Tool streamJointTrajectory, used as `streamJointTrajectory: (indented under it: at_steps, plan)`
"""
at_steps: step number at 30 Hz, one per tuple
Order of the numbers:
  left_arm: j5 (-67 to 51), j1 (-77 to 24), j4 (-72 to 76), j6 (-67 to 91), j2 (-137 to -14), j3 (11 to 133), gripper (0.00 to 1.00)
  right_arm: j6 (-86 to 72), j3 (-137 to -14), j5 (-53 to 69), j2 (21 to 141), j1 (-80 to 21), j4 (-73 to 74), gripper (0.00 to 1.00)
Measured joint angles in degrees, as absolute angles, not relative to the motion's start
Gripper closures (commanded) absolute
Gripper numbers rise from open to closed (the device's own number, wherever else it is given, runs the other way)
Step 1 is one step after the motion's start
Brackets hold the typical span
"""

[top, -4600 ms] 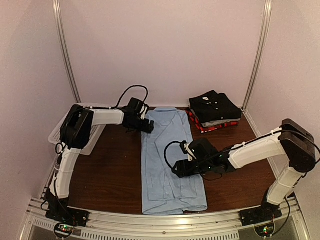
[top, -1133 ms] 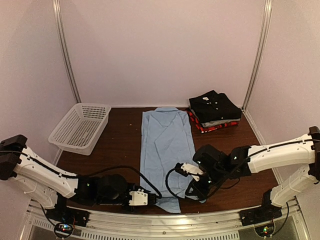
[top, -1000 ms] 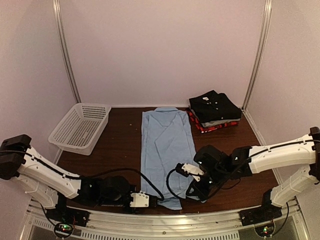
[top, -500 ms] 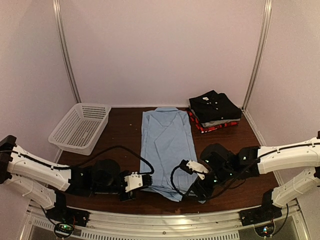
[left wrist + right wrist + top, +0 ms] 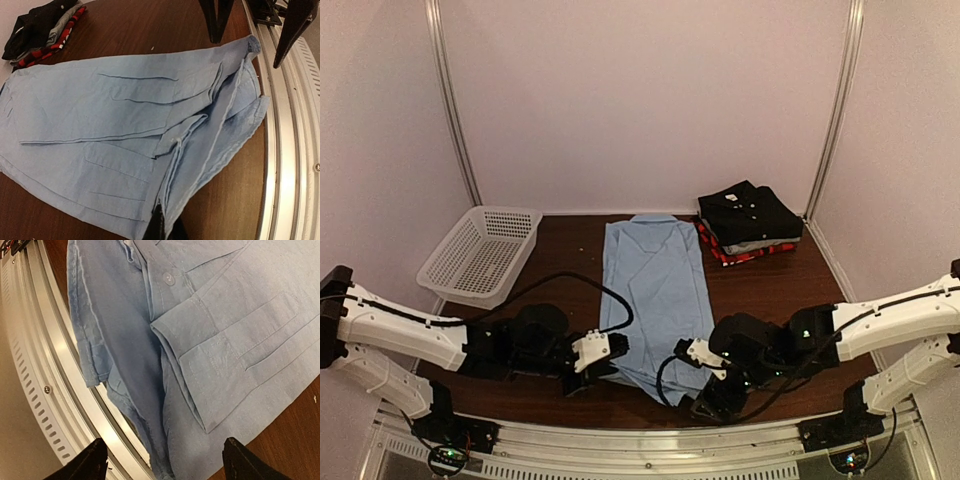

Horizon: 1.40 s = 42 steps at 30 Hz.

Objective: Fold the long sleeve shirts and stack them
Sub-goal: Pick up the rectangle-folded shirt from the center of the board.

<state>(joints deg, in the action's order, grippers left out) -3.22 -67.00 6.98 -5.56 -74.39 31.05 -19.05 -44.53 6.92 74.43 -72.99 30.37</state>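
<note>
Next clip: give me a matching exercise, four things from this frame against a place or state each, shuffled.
Things:
1. white mesh basket
2. folded shirt stack
3. left end effector
4. right end effector

Place or state:
A. shut on the light blue shirt
B. far right
C. far left
D. open, over the shirt's near edge

Pairs: 1-C, 2-B, 3-A, 4-D

Grey shirt (image 5: 760,245), red-plaid shirt (image 5: 722,252) mostly hidden under black shirt (image 5: 748,212); left tool (image 5: 161,227) cropped, tips buried in light blue shirt (image 5: 125,110).
</note>
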Motion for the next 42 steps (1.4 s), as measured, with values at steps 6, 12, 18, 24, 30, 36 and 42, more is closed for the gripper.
streamJointTrajectory:
  at_steps: [6,12,18,24,30,36,42]
  plan:
    - [-4.75,-66.35,5.3,-4.03,-75.0,31.64,1.0,-19.79,-45.76,1.23,78.04,-75.24,32.88,0.23]
    - [-5.43,-65.93,4.12,-2.92,-74.98,32.62,1.0,-19.94,-45.98,-1.69,79.13,-76.77,34.13,0.3]
    - [-6.15,-65.93,3.2,-2.0,-74.46,32.8,1.0,-20.14,-46.89,-3.36,80.95,-77.47,34.3,0.55]
    - [-7.42,-65.93,2.79,-1.13,-72.2,32.82,1.0,-20.67,-46.89,-4.4,82.3,-78.11,34.72,0.95]
    - [-9.17,-66.0,0.97,2.2,-71.68,33.32,1.0,-21.56,-46.94,-4.54,81.54,-81.3,35.38,1.0]
    - [-7.62,-72.75,-5.06,9.39,-71.44,34.37,1.0,-24.1,-46.94,-0.97,80.34,-88.16,35.35,1.0]
    - [-6.37,-82.35,-11.38,19.64,-67.48,34.44,1.0,-27.83,-46.81,5.63,78.28,-92.49,35.42,1.0]
